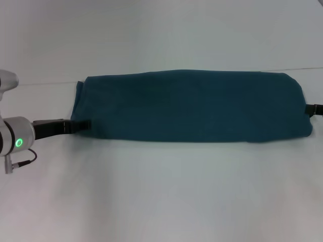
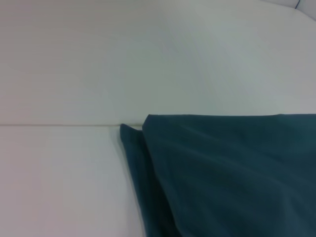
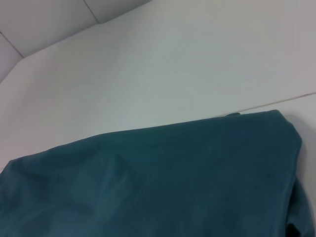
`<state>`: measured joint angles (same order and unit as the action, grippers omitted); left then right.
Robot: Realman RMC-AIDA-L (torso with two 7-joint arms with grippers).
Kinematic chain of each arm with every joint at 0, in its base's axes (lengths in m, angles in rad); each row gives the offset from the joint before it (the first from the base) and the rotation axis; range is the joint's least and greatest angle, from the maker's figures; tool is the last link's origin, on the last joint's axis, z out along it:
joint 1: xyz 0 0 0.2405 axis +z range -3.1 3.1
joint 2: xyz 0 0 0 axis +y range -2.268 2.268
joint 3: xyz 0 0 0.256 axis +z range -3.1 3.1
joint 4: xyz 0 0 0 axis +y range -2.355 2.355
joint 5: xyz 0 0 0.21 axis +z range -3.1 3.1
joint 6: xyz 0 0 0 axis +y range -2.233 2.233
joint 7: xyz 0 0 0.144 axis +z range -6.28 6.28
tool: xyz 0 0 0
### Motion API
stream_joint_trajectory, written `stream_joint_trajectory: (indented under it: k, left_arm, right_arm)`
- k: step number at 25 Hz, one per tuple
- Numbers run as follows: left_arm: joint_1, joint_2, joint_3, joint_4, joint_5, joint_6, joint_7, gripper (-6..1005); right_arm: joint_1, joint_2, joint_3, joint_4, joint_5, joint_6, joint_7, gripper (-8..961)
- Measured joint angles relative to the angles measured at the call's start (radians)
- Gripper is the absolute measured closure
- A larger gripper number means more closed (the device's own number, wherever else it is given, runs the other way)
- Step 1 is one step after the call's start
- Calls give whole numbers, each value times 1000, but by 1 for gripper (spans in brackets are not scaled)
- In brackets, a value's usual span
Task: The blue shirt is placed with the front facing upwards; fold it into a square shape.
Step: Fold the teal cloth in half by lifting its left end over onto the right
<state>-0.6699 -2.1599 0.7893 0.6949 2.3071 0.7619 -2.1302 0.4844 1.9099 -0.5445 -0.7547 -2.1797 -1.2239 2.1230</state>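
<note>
The blue shirt (image 1: 192, 107) lies across the middle of the white table as a long, folded dark teal band, with no lettering showing. My left gripper (image 1: 83, 125) reaches in low at the shirt's left end, its tip at the cloth's edge. My right gripper (image 1: 313, 109) touches the shirt's right end at the frame edge, mostly out of view. In the left wrist view the shirt (image 2: 222, 173) shows a layered folded corner. Across the right wrist view the shirt (image 3: 163, 177) spreads as smooth teal cloth. Neither wrist view shows fingers.
The white table (image 1: 161, 191) has a thin seam (image 1: 45, 83) running across behind the shirt. A cable loop (image 1: 25, 160) hangs under my left wrist.
</note>
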Motion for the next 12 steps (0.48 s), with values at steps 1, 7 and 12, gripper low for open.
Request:
stream_joint_trajectory:
  k: [1, 7, 12]
  left_arm:
    - [0, 0, 7, 0, 0, -10, 0, 41]
    - [-2, -1, 36, 1, 45, -44, -45, 178]
    - [-7, -1, 47, 7, 85, -51, -87, 416]
  right_arm:
    - [0, 0, 0, 0, 0, 0, 0, 215]
    - [-3, 1, 0, 0, 0, 0, 0, 219]
    - [-5, 2, 0, 0, 0, 1, 0, 230]
